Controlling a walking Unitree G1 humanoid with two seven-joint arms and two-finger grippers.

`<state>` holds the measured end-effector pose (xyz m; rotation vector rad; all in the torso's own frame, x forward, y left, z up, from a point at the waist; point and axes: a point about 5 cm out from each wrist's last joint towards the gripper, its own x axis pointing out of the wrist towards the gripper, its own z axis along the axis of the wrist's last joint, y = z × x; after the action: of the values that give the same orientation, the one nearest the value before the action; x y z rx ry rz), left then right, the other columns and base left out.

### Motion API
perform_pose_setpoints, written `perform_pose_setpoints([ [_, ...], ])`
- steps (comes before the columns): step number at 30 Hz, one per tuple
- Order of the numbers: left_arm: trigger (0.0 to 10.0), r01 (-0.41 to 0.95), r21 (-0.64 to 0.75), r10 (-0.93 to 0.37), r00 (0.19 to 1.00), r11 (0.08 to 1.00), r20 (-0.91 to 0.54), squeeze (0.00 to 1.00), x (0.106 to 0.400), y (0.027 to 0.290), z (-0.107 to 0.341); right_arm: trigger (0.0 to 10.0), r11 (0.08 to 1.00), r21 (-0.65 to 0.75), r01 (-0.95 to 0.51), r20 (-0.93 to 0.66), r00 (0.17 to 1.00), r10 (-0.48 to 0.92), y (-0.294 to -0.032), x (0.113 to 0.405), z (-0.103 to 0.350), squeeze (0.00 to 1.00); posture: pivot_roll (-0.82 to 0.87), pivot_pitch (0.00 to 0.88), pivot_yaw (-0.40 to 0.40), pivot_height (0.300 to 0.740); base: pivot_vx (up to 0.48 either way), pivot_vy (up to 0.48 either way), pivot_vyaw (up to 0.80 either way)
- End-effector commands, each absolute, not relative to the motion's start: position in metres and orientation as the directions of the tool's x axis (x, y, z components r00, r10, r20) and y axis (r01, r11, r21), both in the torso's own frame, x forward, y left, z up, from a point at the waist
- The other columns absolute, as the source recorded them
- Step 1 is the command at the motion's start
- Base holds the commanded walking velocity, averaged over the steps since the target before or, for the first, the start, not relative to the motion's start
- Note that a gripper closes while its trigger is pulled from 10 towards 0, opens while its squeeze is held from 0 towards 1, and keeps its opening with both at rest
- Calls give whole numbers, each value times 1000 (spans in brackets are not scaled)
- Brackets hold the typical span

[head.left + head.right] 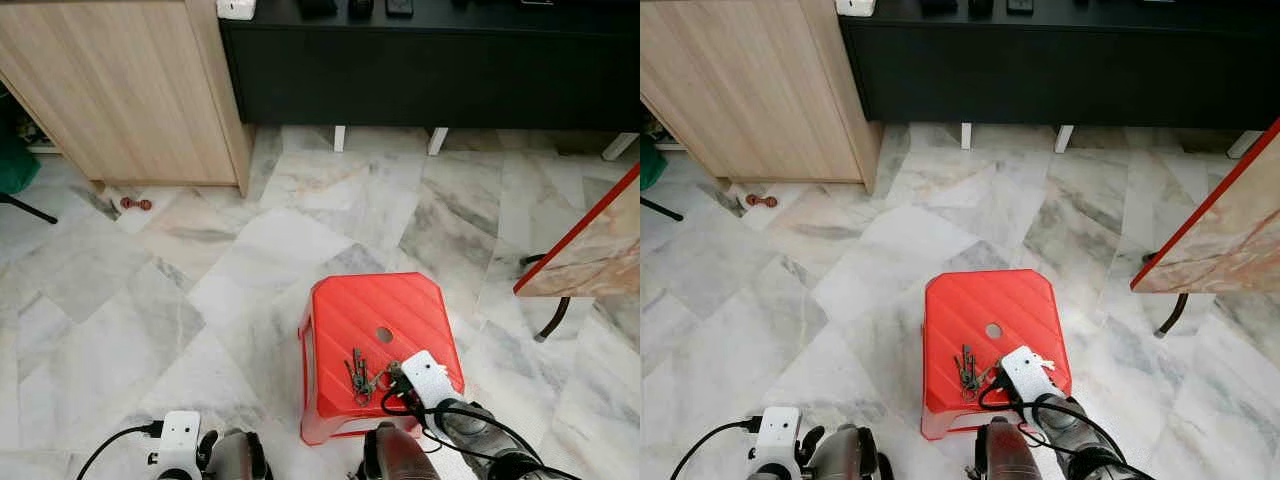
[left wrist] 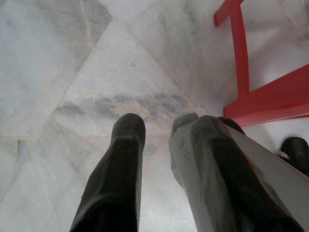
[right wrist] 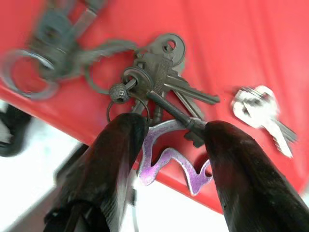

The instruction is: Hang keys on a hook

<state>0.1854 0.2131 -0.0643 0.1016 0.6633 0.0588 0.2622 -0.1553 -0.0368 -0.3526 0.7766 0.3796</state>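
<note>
Right gripper (image 3: pixel 169 133) down over the near edge of the red plastic stool (image 1: pixel 350 310), fingers spread apart, straddling the keys (image 3: pixel 164 87) without closing on them. Bunches lie flat between and just ahead of the fingertips: dull grey metal keys on rings, a purple flat cut-out tag, bright silver keys apart (blurred). Ribbed stool top; veined marble floor (image 1: pixel 150 300). Left gripper (image 2: pixel 154 130) hangs idle, slightly parted.

One red stool (image 1: pixel 375 325) stands at lower centre, with three bunches of keys (image 1: pixel 358 376) on it. One wooden cabinet (image 1: pixel 120 85) fills the upper left; one black cabinet (image 1: pixel 430 70) spans the top. Two grippers: left gripper (image 2: pixel 157 130), right gripper (image 3: pixel 169 133).
</note>
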Motion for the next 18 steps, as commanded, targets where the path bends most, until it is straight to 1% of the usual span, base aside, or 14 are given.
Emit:
perform_pose_setpoints([
  [1,10000,24,69,43,561,997,-826,0,112,200,-103,10000,880,-143,-453,-737,643,211,-154,257,-40,0,36,273,-74,652,0,0,0],
  [3,10000,26,69,42,561,997,-827,0,112,199,-103,10000,888,-145,-437,-726,657,204,-155,261,-38,0,36,274,-74,652,0,0,0],
  [12,10000,26,66,41,561,997,-827,0,114,199,-103,10000,893,-144,-425,-715,669,203,-159,266,-33,0,34,271,-77,652,0,0,0],
  [18,10000,25,65,40,561,998,-827,0,113,199,-103,10000,890,-154,-429,-747,640,180,-166,261,-37,0,34,273,-77,652,0,0,0],
])
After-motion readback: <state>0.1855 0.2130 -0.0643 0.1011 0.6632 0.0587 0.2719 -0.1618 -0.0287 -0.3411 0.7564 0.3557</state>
